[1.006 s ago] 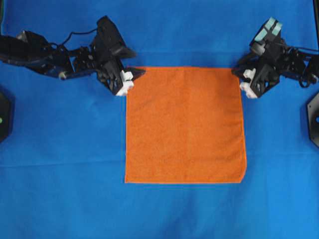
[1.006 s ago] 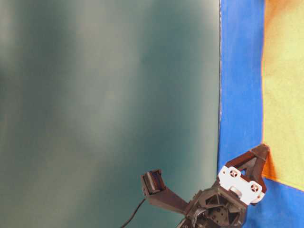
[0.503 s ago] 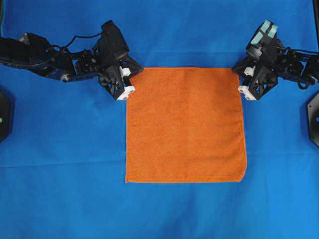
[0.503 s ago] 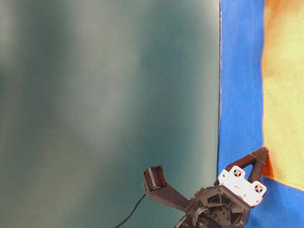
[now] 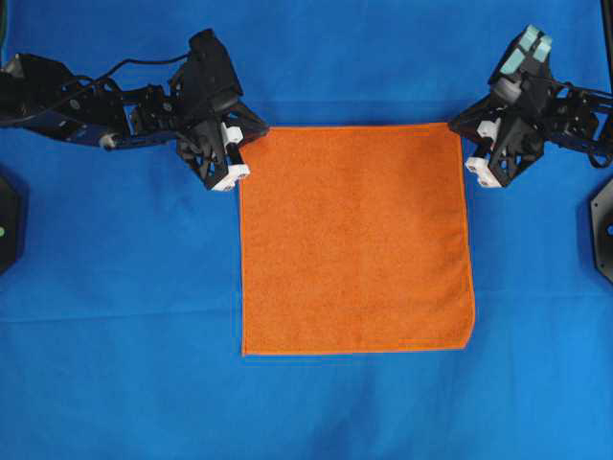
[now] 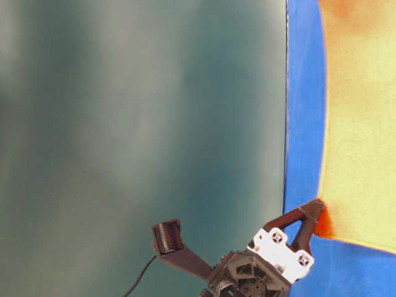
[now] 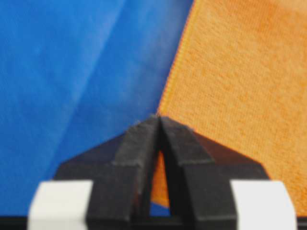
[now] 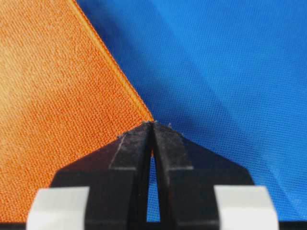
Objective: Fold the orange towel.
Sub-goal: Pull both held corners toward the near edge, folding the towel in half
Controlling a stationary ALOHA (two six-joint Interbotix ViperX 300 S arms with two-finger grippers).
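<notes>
The orange towel [image 5: 354, 240] lies spread out square on the blue table cloth [image 5: 115, 307], its far corners lifted a little off it. My left gripper [image 5: 255, 132] is shut on its far left corner; in the left wrist view [image 7: 159, 117] orange cloth shows between the closed fingers, and the towel [image 7: 240, 72] runs off to the right. My right gripper [image 5: 459, 128] is shut on the far right corner; its tips [image 8: 152, 123] meet at the towel's [image 8: 57, 96] hem. In the table-level view the left gripper [image 6: 317, 207] pinches the towel [image 6: 362, 142] at its corner.
Dark equipment bases sit at the left edge [image 5: 8, 225] and the right edge [image 5: 603, 225] of the table. A blurred grey-green wall [image 6: 142, 124] fills most of the table-level view. The near corners of the towel lie untouched.
Both grippers went from open astride the far corners to shut on them. The far edge of the towel has risen slightly, with both grippers raised a little.
</notes>
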